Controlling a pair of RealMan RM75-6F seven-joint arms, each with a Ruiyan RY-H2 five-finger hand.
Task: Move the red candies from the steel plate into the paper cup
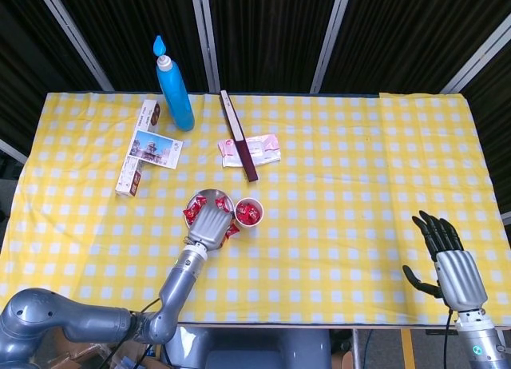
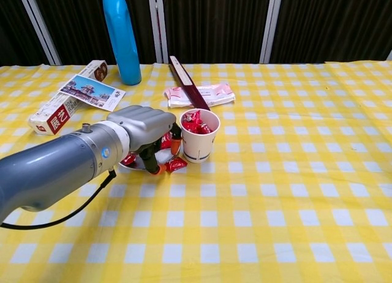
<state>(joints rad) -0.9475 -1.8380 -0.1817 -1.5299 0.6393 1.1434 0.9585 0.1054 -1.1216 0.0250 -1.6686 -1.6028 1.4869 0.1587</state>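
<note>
The left hand (image 2: 144, 127) covers most of the steel plate (image 2: 138, 166). The blue bottle (image 2: 122, 38) is cut off at 12 o'clock in the chest view. The right hand (image 1: 449, 265) shows only in the head view.
</note>
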